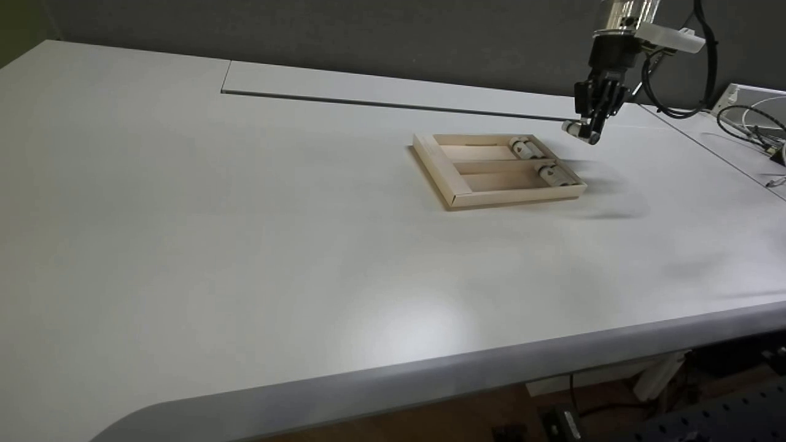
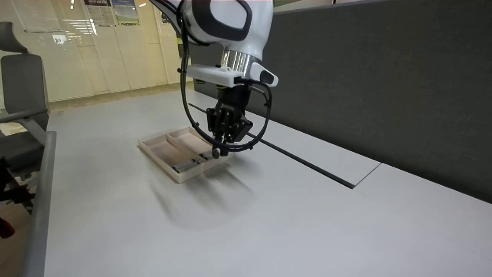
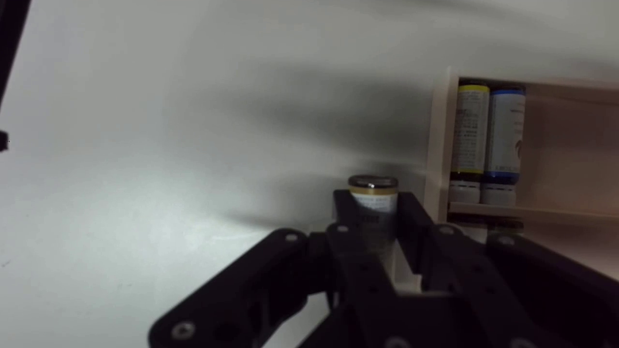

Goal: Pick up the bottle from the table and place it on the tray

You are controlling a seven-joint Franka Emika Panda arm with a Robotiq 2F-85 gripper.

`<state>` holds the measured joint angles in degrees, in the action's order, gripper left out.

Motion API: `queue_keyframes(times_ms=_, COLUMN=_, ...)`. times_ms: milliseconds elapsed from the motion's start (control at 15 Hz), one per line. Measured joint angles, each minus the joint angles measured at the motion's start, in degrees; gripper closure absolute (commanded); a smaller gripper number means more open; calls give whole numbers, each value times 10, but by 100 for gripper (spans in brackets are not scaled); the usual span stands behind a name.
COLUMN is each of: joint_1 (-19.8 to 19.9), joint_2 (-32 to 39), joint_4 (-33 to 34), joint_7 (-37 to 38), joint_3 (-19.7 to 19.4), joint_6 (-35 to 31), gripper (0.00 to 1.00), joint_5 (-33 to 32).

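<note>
- The gripper (image 3: 375,199) pinches the bottle (image 3: 375,212) between its fingers (image 3: 413,222).
- This bottle is in the air, near the tray (image 1: 443,164).
- In both tray compartments (image 1: 478,153), other bottles (image 3: 470,130) are lying.

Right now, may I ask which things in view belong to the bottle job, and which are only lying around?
For the job:
bottle, gripped
tool, holding it
wooden tray, its destination

Only around:
other bottles, lying inside the tray
office chair
cables at the edge of an exterior view
</note>
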<state>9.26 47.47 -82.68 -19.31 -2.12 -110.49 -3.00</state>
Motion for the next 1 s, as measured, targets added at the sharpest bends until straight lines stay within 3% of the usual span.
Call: queue_keyframes(times_ms=1000, joint_1=-53, joint_2=26, joint_4=5, joint_7=1, joint_3=39, joint_6=29, gripper=93, joint_5=1)
